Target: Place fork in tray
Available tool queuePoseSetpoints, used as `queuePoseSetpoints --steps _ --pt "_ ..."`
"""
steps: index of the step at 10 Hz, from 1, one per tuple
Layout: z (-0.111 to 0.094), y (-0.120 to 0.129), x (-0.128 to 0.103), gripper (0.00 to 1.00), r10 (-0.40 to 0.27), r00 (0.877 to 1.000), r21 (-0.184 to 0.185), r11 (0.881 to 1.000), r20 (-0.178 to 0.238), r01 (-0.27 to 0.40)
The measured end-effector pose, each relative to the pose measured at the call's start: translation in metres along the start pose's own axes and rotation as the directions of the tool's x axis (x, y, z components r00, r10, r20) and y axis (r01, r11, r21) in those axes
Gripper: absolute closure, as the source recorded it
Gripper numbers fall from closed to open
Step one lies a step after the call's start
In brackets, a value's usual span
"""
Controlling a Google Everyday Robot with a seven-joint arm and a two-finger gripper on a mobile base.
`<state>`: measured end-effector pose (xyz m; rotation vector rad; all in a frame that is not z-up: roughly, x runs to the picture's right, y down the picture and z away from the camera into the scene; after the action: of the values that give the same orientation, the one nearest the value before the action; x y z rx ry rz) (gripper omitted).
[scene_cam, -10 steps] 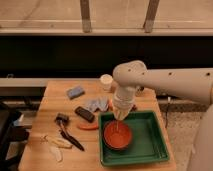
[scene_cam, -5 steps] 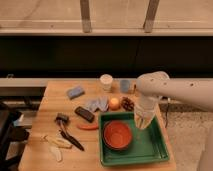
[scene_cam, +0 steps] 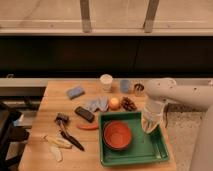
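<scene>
The dark-green tray [scene_cam: 142,150] lies at the front right of the wooden table. An orange-red bowl [scene_cam: 118,135] sits in its left half. My gripper [scene_cam: 149,126] hangs from the white arm and points down over the tray's right half, just right of the bowl and well above the tray floor. I cannot make out the fork: it does not show on the table or on the bare tray floor, and whatever is at the gripper's tip is hidden.
Behind the tray stand a white cup [scene_cam: 106,81], a blue cup [scene_cam: 125,86], a metal can [scene_cam: 138,89], an orange fruit [scene_cam: 114,103] and a brown cone [scene_cam: 129,104]. To the left lie a grey cloth [scene_cam: 96,104], a blue sponge [scene_cam: 76,92], a black-handled utensil [scene_cam: 67,132] and a banana peel [scene_cam: 55,144].
The arm has swung right, from above the bowl to above the tray's right half. The bowl and the other things have not moved.
</scene>
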<state>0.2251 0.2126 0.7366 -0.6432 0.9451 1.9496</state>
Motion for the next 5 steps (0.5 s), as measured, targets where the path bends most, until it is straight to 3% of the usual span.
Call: queuePoseSetpoints --steps 3,4,5 --pt "-0.0015 0.0058 0.0033 0.35 -0.012 1.0 -0.009 1.0 0.0 0.012" --pt "-0.0023 0.0064 0.004 0.28 -0.013 1.0 -0.018 1.0 -0.004 0.013" --pt "-0.0028 0.0061 0.0047 0.27 -0.013 1.0 -0.025 1.0 -0.007 0.013"
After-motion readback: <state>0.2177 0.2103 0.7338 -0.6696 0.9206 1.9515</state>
